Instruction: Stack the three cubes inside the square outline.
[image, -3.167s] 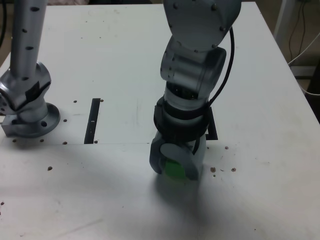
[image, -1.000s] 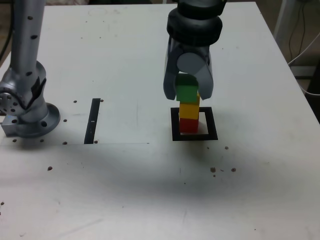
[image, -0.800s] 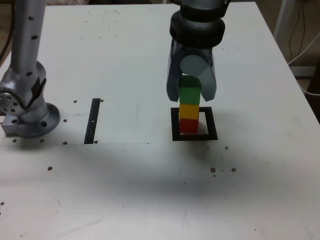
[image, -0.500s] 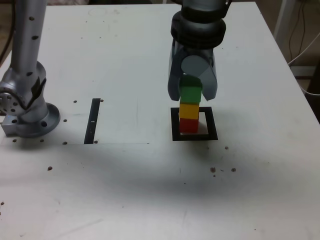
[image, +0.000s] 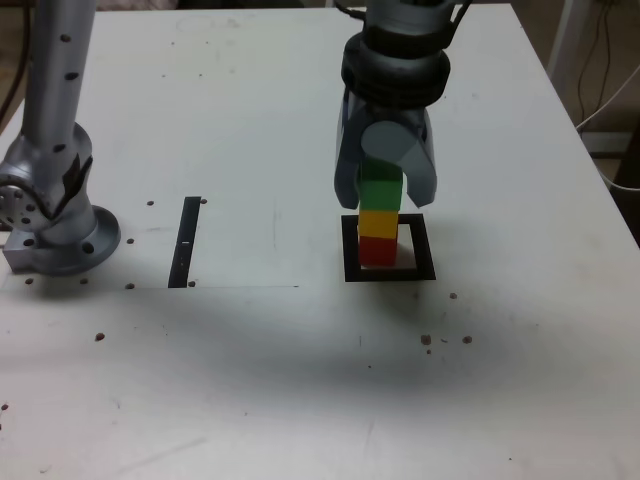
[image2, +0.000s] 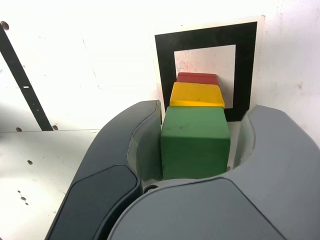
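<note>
claw (image2: 204, 120) jaws stand apart around the green cube (image2: 195, 145), with a gap i can see beside one finger; green sits on the yellow cube (image: 378, 223), yellow on the red cube (image: 378, 251), inside the square outline (image: 425, 246) on the table (image: 250, 380)

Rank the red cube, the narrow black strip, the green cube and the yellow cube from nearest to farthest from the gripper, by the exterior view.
1. Green cube: top of the stack, between the fingers.
2. Yellow cube: directly below it.
3. Red cube: bottom of the stack.
4. Narrow black strip: off toward the exterior view's left.
</note>
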